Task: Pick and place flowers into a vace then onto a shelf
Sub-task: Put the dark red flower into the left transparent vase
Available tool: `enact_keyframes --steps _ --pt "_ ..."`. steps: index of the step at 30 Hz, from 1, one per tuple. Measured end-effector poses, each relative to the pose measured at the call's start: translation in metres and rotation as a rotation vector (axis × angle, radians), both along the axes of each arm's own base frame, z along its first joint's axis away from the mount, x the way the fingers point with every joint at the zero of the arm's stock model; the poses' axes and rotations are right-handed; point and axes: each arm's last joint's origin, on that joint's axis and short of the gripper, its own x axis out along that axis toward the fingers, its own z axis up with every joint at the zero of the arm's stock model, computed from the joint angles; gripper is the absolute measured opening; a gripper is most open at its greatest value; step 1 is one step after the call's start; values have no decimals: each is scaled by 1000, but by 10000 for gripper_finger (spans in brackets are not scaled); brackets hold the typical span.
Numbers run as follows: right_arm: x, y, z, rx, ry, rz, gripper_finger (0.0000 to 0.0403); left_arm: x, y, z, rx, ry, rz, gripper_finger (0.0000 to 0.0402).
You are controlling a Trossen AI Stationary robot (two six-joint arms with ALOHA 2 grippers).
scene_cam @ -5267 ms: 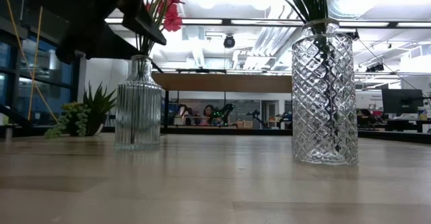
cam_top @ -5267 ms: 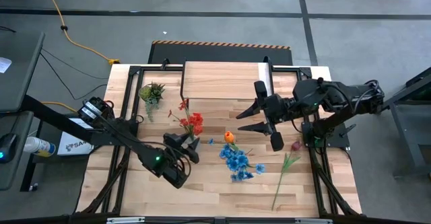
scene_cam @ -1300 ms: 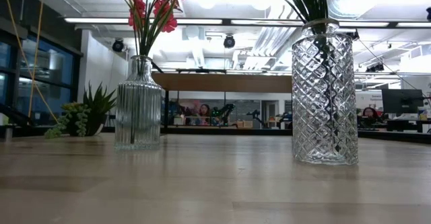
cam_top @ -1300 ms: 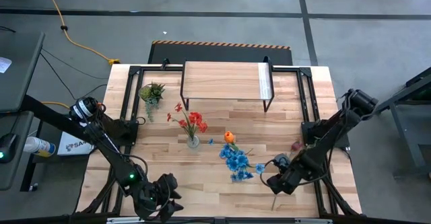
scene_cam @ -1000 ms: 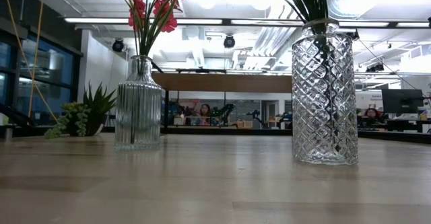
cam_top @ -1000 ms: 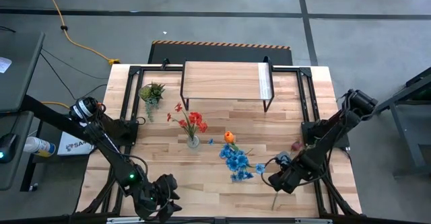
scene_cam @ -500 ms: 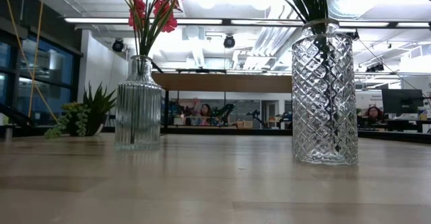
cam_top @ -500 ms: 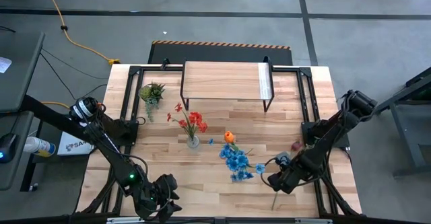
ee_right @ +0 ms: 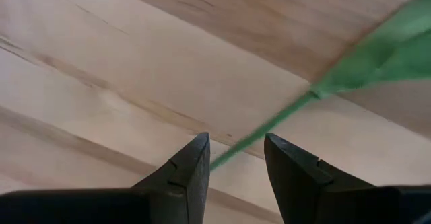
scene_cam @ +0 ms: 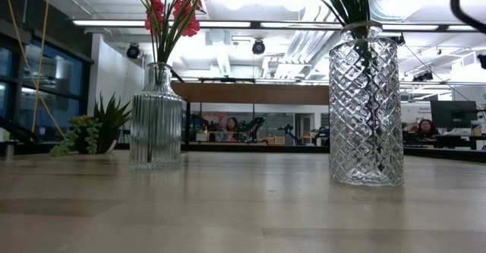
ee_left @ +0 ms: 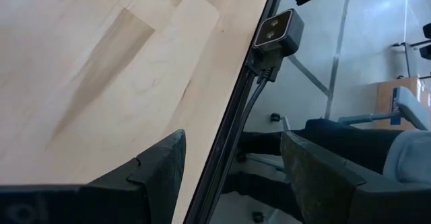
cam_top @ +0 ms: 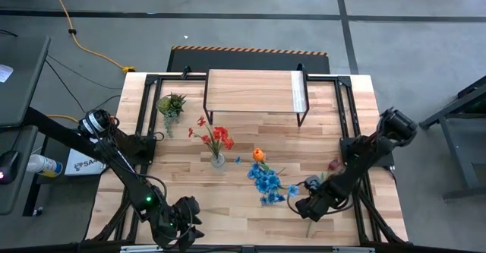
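Note:
A flower with a dark pink bud (cam_top: 334, 164) lies flat on the table at the right. Its green stem (ee_right: 283, 116) runs toward the near edge. My right gripper (cam_top: 304, 206) points down over the stem. It is open, with one finger on each side of the stem (ee_right: 236, 143), and I see no touch. Red flowers (cam_top: 216, 137) stand in a ribbed glass vase (scene_cam: 156, 116). Blue flowers (cam_top: 267, 183) and an orange tulip (cam_top: 258, 155) stand in a diamond-cut vase (scene_cam: 366, 105). My left gripper (cam_top: 186, 224) waits open and empty at the near left edge (ee_left: 232, 150).
The shelf (cam_top: 254, 92) stands at the table's far middle, a wood plank on thin black legs. A small green potted plant (cam_top: 171, 103) sits at the far left. A small camera (ee_left: 276, 32) is fixed at the table's near edge.
My right gripper has come down toward the lying flower's stem and shifted slightly toward the table's right. Its fingers keep the same gap. The flowers and vases have stayed where they were.

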Motion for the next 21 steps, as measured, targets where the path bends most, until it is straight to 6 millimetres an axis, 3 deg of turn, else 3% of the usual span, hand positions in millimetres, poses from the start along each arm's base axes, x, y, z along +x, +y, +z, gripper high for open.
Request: enact_keyframes --steps 16,21 --pt "0 1 -12 -35 52 2 133 0 0 0 -3 8 -17 278" --pt "-2 0 -12 -46 70 3 110 0 0 0 -3 8 -17 278"
